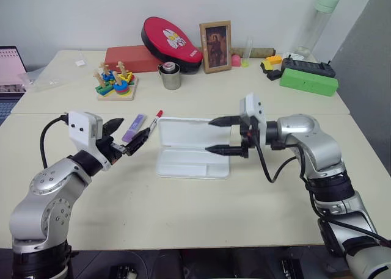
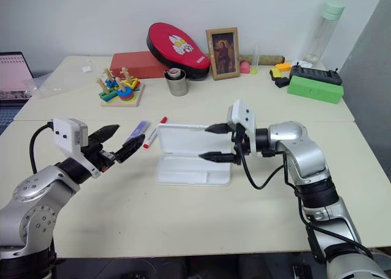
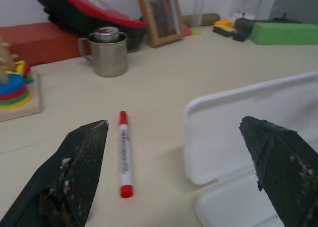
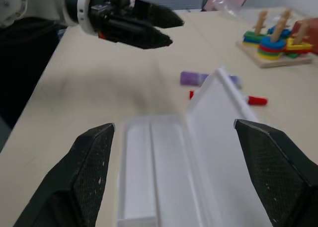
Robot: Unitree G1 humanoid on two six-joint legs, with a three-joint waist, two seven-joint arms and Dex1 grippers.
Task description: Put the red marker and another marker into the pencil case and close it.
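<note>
Pencil case (image 1: 192,163) lid up, tray bare – red marker (image 1: 153,125), purple highlighter (image 1: 134,127) beside it; left gripper (image 1: 127,137), right gripper (image 1: 220,135) spread wide, holding nothing

- Both arms are sporting chunky silver-grey metal shells with rounded joints and black bands in between.
- A white boxy camera module is sitting on each wrist.
- The left gripper (image 1: 129,137) and right gripper (image 1: 220,135) are wearing tapered black fingers, scuffed at the tips.
- Black cables are looping out along both forearms.
</note>
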